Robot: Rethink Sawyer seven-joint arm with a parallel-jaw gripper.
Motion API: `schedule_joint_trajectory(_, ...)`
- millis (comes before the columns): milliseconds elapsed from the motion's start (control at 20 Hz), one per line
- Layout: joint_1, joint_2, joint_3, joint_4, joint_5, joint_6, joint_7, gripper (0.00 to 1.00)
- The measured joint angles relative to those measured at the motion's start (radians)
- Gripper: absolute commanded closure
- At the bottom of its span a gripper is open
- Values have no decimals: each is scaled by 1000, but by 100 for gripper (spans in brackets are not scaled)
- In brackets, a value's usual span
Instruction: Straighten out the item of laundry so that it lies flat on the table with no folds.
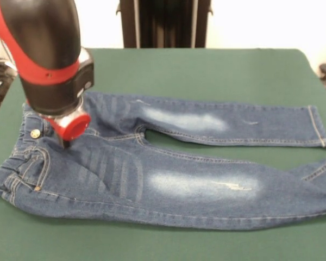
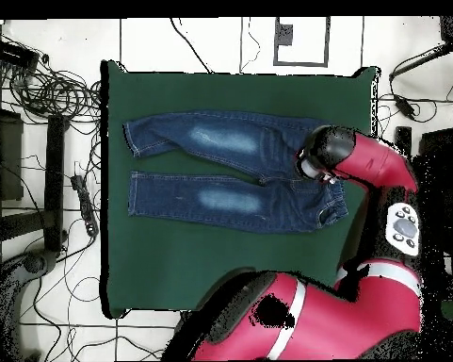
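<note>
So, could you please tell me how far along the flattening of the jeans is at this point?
Mostly done: the jeans lie spread on the green table, both legs stretched out with a gap between them. In hand: the arm's tool is down at the waist near the fly. Left: in the front view one cuff looks angled or turned, and the waistband is slightly rumpled.

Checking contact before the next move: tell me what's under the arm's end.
Under the arm's end lies the waist of the jeans, near a metal button, on the green table. The arm covers the gripper itself and the denim right below it.
</note>
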Motion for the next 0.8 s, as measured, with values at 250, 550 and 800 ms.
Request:
schedule_joint_trajectory(250, 0, 68, -6, -94, 0, 28, 0, 100)
schedule_joint_trajectory(550, -1, 92, -8, -126, 0, 38, 0, 100)
schedule_joint_trajectory(800, -2, 92, -8, -126, 2, 38, 0, 100)
